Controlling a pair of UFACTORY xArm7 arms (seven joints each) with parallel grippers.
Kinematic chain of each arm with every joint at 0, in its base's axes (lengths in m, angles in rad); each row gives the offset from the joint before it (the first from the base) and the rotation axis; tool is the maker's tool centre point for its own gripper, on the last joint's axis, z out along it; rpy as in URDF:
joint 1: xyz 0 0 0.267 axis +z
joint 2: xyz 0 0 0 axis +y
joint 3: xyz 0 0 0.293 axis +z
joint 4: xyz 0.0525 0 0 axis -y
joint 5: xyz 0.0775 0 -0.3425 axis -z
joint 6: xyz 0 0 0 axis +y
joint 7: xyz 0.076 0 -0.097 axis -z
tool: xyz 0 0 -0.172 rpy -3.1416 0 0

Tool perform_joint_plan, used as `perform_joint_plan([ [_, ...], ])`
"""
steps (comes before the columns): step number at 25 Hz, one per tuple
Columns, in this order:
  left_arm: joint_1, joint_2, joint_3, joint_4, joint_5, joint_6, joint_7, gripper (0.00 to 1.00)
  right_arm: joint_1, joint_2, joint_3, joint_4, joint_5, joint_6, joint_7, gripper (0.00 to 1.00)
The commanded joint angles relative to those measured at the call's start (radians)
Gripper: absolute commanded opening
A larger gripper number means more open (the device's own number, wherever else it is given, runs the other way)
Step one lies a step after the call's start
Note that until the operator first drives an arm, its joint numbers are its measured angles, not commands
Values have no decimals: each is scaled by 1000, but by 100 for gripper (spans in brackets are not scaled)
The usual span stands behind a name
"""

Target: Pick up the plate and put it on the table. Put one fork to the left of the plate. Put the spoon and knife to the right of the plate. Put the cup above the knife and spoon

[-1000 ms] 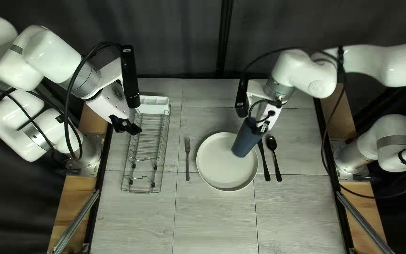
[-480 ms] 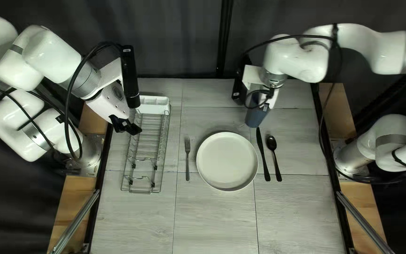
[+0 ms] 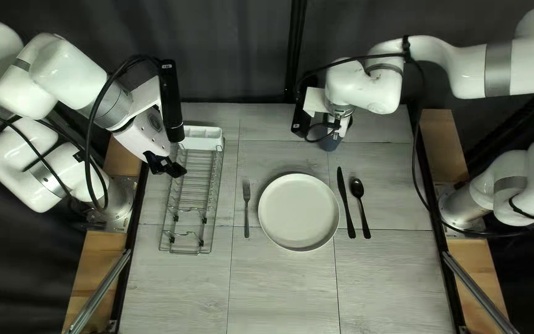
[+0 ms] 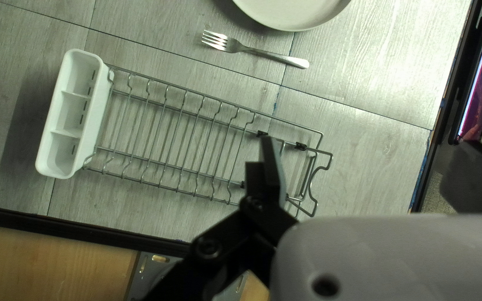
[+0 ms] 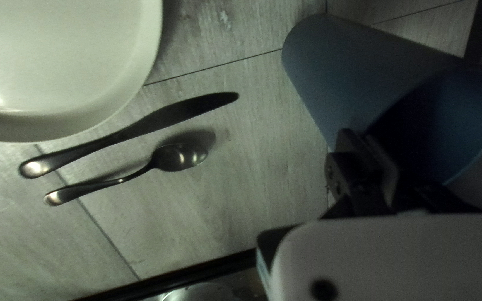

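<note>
Cup (image 5: 341,78), pinched in your right hand (image 3: 334,137), has moved beyond plate (image 3: 298,212) and knife (image 3: 345,201), probably nearing placement; your left hand (image 3: 167,166) is spread.

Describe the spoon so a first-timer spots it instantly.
In the top left view, find the large pale round plate. Just right of it lies a black knife, and right of that the dark spoon. Its rounded bowl sets it apart from the knife's long blade.
</note>
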Motion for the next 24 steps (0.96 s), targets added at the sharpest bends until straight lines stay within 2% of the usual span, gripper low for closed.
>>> perform_joint_plan([
  [1,0,0,0,0,0,0,0,100,2,17,1,13,-7,0,5,74],
  [2,0,0,0,0,0,0,0,100,3,25,2,15,-11,-1,11,91],
  [3,0,0,0,0,0,0,0,100,4,27,2,11,-16,-6,15,100],
  [8,0,0,0,0,0,0,0,100,11,-50,9,-13,-18,21,29,100],
  [14,0,0,0,0,0,0,0,100,49,-192,59,1,-2,156,88,100],
  [24,0,0,0,0,0,0,0,100,49,-192,59,1,-2,156,88,100],
])
